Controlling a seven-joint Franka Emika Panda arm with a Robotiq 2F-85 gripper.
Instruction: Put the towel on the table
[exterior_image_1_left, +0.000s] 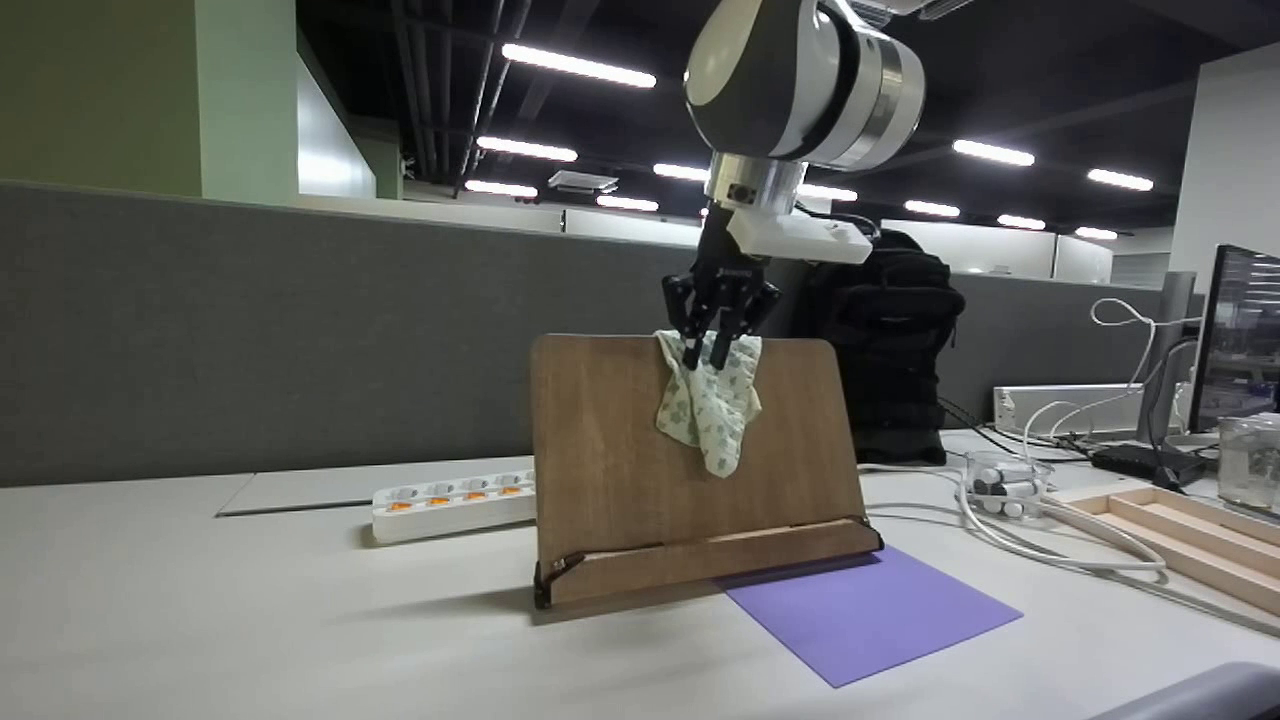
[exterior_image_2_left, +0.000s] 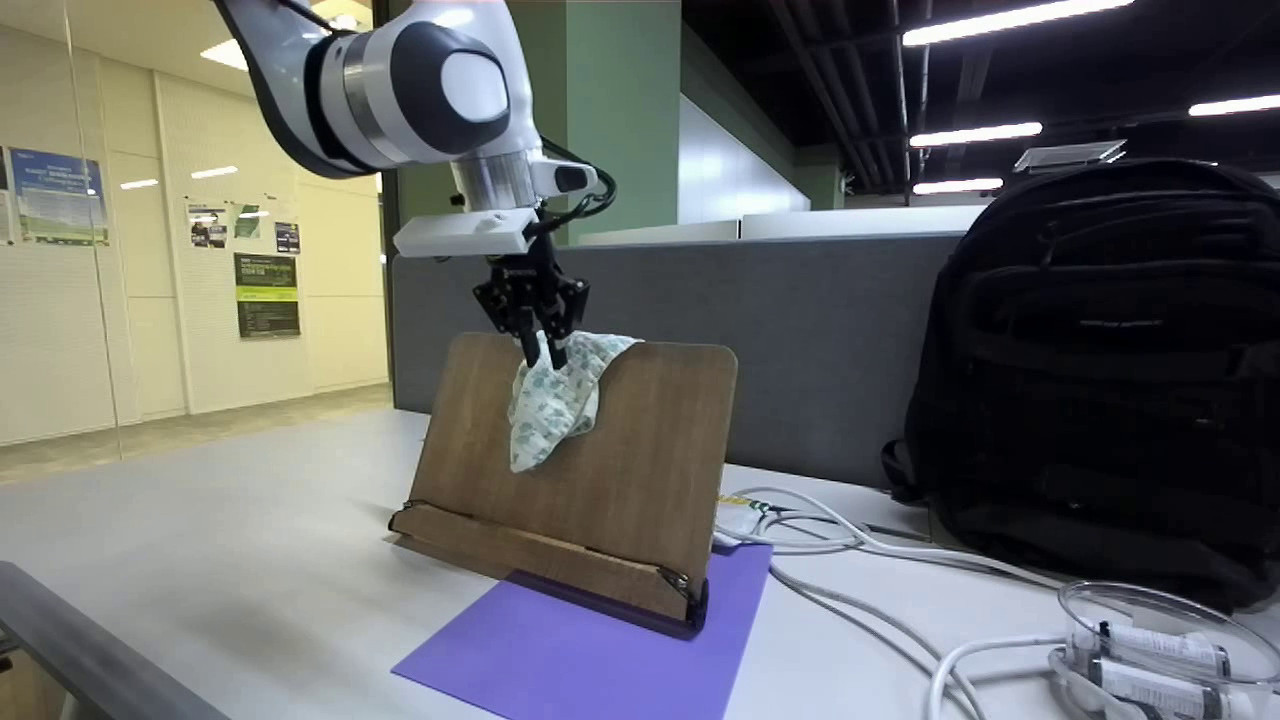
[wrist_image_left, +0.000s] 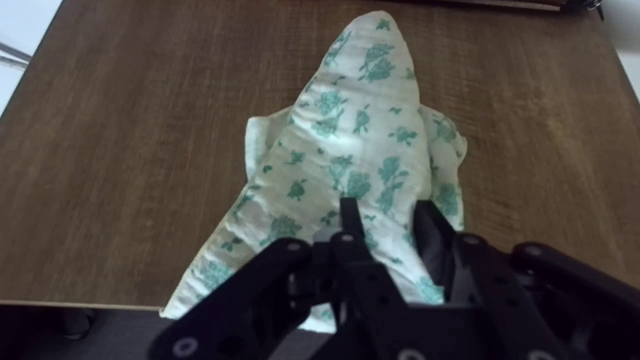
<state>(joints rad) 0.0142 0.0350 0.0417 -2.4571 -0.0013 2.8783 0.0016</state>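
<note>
I count one towel (exterior_image_1_left: 712, 415), one wooden stand (exterior_image_1_left: 605, 440), one purple sheet (exterior_image_1_left: 870, 610), one power strip (exterior_image_1_left: 455, 508) and one backpack (exterior_image_1_left: 885, 350) on the table (exterior_image_1_left: 200, 600). Towel's slung over the stand's top edge and hanging down its front, in both exterior views. Sheet is partly under the stand's foot, strip pokes out from behind it, backpack's behind it and off to the side. My hand (wrist_image_left: 386, 204) is up at the stand's top edge, two fingers (wrist_image_left: 351, 217) partway apart, towel showing in the gap. Can't tell if they're touching cloth.
</note>
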